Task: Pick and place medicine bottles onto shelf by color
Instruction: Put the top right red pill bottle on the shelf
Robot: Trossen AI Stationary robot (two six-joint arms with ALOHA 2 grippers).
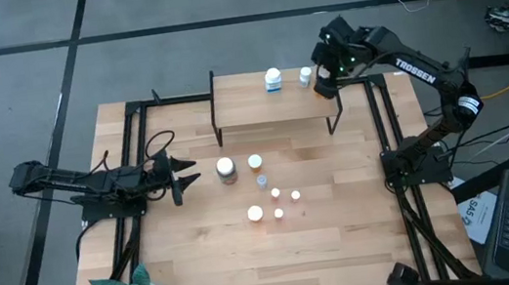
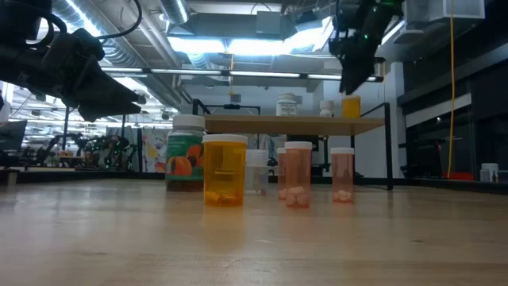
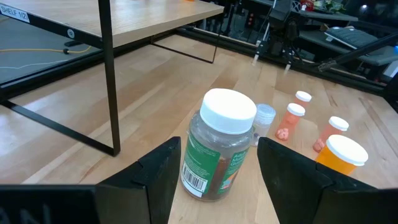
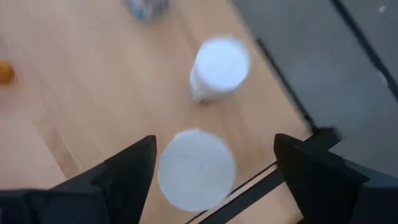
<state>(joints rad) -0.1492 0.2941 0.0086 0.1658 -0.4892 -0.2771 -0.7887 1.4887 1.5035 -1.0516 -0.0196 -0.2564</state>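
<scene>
The green bottle (image 3: 219, 144), light, rigid and slick, sits near the shelf (image 1: 270, 109) ahead of the left gripper's (image 3: 214, 180) open, empty jaws: grip its body below the cap; the right gripper (image 4: 214, 171) hangs open over the shelf's bottles.

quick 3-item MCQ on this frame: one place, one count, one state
1. Where is the right gripper?
A. over the shelf's right end
B. by the plant
C. at the table's front edge

2. How many bottles stand on the shelf?
A. none
B. three
C. seven

3. The left gripper's jaws are:
A. clamped on an orange bottle
B. open, facing the green-labelled bottle
C. out of view

Key: A, the high view shows it there; B, the low view shows three on the board; B, the left wrist view shows spread fingers, with the bottle untouched.
</scene>
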